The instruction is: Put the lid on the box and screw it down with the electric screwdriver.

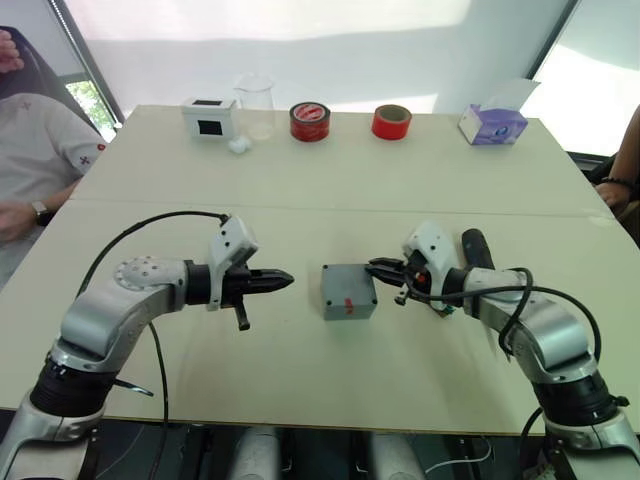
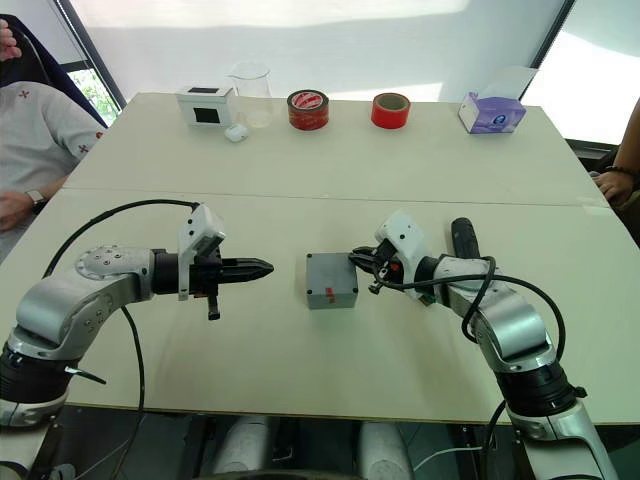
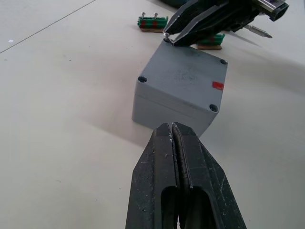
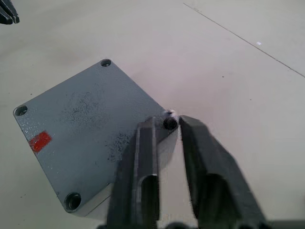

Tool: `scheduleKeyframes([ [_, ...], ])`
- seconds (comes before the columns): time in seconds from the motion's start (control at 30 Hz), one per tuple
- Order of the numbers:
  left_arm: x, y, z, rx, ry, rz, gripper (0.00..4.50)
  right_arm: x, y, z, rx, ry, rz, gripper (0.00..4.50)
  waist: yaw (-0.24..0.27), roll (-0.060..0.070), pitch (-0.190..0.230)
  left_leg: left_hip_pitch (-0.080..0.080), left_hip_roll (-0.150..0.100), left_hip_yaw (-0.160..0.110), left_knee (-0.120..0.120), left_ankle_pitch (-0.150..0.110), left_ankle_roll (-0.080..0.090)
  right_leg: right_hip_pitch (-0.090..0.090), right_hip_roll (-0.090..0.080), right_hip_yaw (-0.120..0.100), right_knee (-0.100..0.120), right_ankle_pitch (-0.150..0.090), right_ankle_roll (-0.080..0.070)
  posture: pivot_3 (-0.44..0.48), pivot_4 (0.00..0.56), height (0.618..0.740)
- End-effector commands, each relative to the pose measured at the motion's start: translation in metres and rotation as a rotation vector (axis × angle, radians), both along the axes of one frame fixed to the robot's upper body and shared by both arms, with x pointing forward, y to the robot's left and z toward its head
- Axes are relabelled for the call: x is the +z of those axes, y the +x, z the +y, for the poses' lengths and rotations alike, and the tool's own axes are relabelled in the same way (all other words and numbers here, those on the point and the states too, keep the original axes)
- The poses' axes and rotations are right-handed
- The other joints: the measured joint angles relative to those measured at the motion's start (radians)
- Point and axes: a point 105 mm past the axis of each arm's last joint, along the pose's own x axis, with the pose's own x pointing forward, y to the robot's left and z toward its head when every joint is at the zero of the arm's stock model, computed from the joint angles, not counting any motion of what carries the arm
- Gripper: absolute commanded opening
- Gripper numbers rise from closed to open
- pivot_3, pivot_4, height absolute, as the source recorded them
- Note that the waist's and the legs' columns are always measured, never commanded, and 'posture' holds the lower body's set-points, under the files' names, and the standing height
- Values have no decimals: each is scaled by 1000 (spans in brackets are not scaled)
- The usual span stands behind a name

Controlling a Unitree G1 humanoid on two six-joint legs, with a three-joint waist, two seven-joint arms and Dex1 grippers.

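While lid (image 4: 90, 129) sits on box (image 3: 167, 112), right hand (image 4: 167, 125) over corner hole

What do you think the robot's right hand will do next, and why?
Probably release the small screw into the corner hole it hovers over. The lid already sits on the box, its other corner holes look unfilled, and the right gripper is right at that corner.

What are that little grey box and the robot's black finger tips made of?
The box looks like moulded plastic: matt grey, lightly scuffed, with rounded edges and recessed screw holes at its corners. The left gripper fingers look like hard black plastic with a slight sheen and fine scratches, though coated metal is possible.
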Motion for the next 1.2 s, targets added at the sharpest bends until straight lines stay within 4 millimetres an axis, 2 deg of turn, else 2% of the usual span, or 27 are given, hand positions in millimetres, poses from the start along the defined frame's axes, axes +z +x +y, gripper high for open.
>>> scheduleKeyframes([
  [0.03,14,-3,-7,-30,-25,-50,0,12,3,-3,-4,1,-48,2432,0,0,0,0,0,0,0,0,0,0,0,0,0,0,0,0,150,715],
  [0.07,14,-3,-8,-32,-29,-51,0,14,3,-4,-6,1,-52,2885,0,0,0,0,0,0,0,0,0,0,0,0,0,0,0,0,150,715],
  [0.2,17,-3,-9,-36,-43,-54,0,18,4,-6,-13,9,-56,2885,0,0,0,0,0,0,0,0,0,0,0,0,0,0,0,0,150,715],
  [0.23,21,-2,-11,-40,-64,-61,0,26,5,-10,-38,43,-58,2885,0,0,0,0,0,0,0,0,0,0,0,0,0,0,0,0,150,715],
  [0.3,31,-3,-15,-58,-102,-75,0,47,9,-25,-119,122,-64,2885,4,0,0,0,0,0,0,0,0,0,0,0,0,0,0,0,150,715],
  [0.33,37,-5,-18,-82,-120,-82,0,58,13,-39,-188,146,-64,2885,4,0,0,0,0,0,0,0,0,0,0,0,0,0,0,0,150,715],
  [0.4,45,-12,-23,-156,-121,-95,0,72,17,-74,-314,81,-76,2885,4,0,1,0,0,0,0,0,0,0,-1,0,0,0,0,0,150,715],
  [0.43,44,-15,-25,-186,-104,-103,0,75,15,-87,-359,52,-31,3176,6,1,1,-1,-1,0,0,0,0,0,0,0,0,0,0,0,150,715],
  [0.53,40,-24,-33,-268,-64,-113,0,76,4,-107,-424,-25,114,3924,2,1,1,-1,0,0,0,0,0,0,-1,0,0,0,0,0,150,715],
  [0.57,39,-27,-36,-292,-56,-118,0,75,1,-116,-461,-68,167,4317,1,1,1,-1,0,0,0,0,0,0,-1,0,-1,0,0,0,150,715],
  [0.6,38,-28,-38,-306,-52,-124,0,72,-1,-123,-493,-99,218,4436,-1,1,1,-1,0,0,0,0,0,0,-1,0,-1,0,0,0,150,715],
  [0.7,41,-28,-49,-336,-66,-151,0,64,-5,-145,-591,-159,387,4436,-4,1,1,-1,1,0,0,-3,5,-1,-1,1,0,-2,-4,0,150,715],
  [0.77,45,-31,-58,-370,-88,-165,0,61,-2,-155,-626,-207,438,4436,-3,2,1,-1,1,0,0,-3,5,-1,-1,1,-1,-2,-4,0,150,715],
  [0.97,40,-34,-59,-394,-51,-186,0,45,-4,-157,-629,-198,651,4436,-3,2,1,-1,0,0,0,-3,6,-1,-1,1,-1,-2,-4,0,150,715],
  [1.2,35,-38,-57,-369,-34,-189,0,22,-4,-168,-701,-184,782,4436,-1,2,1,-1,0,0,0,-3,6,-1,-1,1,-1,-1,-3,0,150,715],
])
